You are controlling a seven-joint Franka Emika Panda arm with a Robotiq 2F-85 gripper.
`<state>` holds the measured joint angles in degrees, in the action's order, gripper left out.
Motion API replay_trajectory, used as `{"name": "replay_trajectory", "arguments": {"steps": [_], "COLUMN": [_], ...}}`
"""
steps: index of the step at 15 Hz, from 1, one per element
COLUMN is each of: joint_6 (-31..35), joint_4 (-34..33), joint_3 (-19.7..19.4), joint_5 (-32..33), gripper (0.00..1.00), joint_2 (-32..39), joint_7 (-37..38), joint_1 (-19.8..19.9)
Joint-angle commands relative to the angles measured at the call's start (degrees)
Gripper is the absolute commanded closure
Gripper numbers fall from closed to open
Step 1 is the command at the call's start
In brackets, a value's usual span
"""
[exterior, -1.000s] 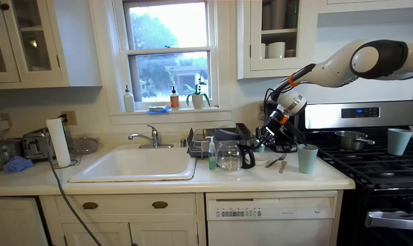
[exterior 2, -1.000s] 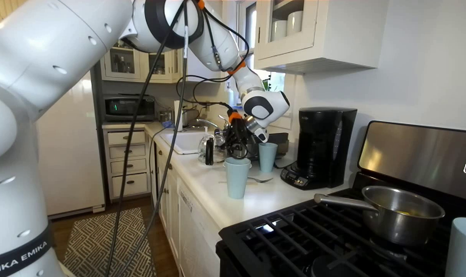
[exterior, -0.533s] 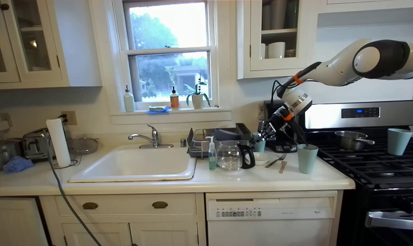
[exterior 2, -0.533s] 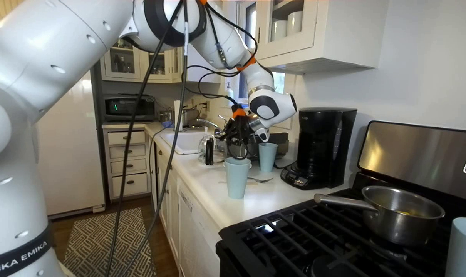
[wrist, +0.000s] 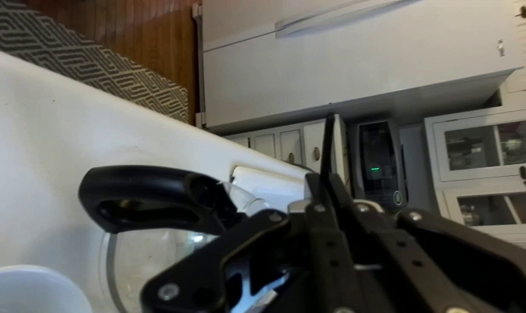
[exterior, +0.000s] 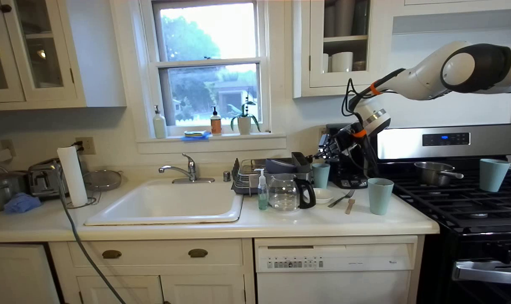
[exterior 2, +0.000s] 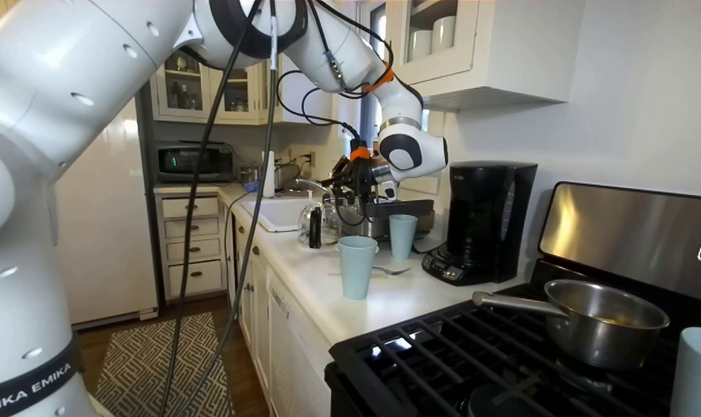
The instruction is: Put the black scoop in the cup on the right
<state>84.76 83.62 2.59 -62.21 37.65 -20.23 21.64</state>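
My gripper (wrist: 324, 177) is shut on the thin black scoop (wrist: 328, 141), whose dark shaft sticks out past the fingertips in the wrist view. Its little bowl cannot be made out. In an exterior view the gripper (exterior: 319, 154) is in the air above the back pale-green cup (exterior: 321, 175) and the carafe. That cup also shows in an exterior view (exterior 2: 402, 236). Another such cup (exterior: 380, 196) stands upright near the counter's right end and also shows in an exterior view (exterior 2: 357, 269). A third cup (exterior: 494, 175) stands on the stove at the far right.
A glass carafe (exterior: 284, 196) with black handle, a soap bottle (exterior: 262, 192), a white bowl (exterior: 323, 195), a fork (exterior: 342, 198) and a flat stick (exterior: 350, 206) lie around. A dish rack (exterior: 249, 181), black coffee maker (exterior 2: 489, 226) and saucepan (exterior 2: 605, 324) stand nearby.
My gripper has risen, and the arm has shifted slightly right in an exterior view. The back cup is now uncovered there. The gripper has stayed closed, as far as visible.
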Motion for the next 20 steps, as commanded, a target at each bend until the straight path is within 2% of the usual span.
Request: {"name": "replay_trajectory", "arguments": {"steps": [1, 5, 8, 11, 14, 20], "joint_6": [-7.7, -15.8, -21.5, -24.4, -25.8, -20.0], "joint_4": [1.7, 5.4, 10.0, 16.2, 22.8, 36.9], "joint_3": [-1.3, -4.1, -6.6, -9.7, -13.0, -19.1], "joint_5": [-5.2, -7.7, -6.7, -5.9, -5.2, -4.4], "gripper": [0.99, 0.99, 0.99, 0.99, 0.99, 0.99], "joint_2": [-2.0, -5.8, -9.5, -14.0, -18.6, -28.1], "joint_7": [-3.0, -5.5, -9.9, -14.3, -18.0, -21.2], "joint_1": [0.6, 1.0, 1.2, 1.1, 0.8, 0.1]}}
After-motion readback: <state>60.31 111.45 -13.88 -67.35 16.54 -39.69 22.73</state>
